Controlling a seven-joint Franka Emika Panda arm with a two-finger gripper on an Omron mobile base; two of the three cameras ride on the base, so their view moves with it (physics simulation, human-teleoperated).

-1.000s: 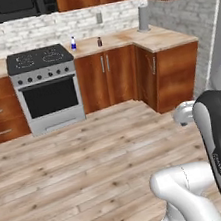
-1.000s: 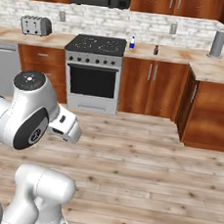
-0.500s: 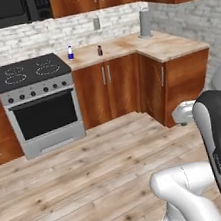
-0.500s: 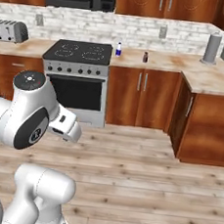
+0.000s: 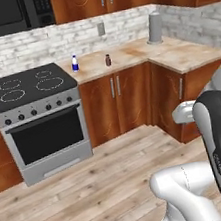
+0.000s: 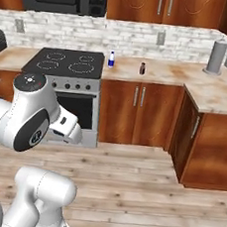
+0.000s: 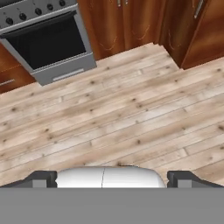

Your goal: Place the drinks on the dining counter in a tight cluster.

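You have moved nothing yet: the blue-labelled bottle (image 5: 74,63) and brown bottle (image 5: 107,60) stand on the kitchen worktop (image 5: 125,59) beside the stove (image 5: 28,87). Your end effector (image 7: 111,177) is released and empty above the floor (image 7: 131,113).

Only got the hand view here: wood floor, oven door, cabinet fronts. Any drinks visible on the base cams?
Observer: Yes. A clear bottle with a blue label stands upright on the worktop, just right of the stove.
Operator: Only that one?
Observer: No. A short dark-brown bottle stands further right on the same worktop, apart from the first.
Operator: And a third?
Observer: No. A tall grey cylinder stands in the back corner of the worktop, but it is a paper-towel holder, not a bottle.
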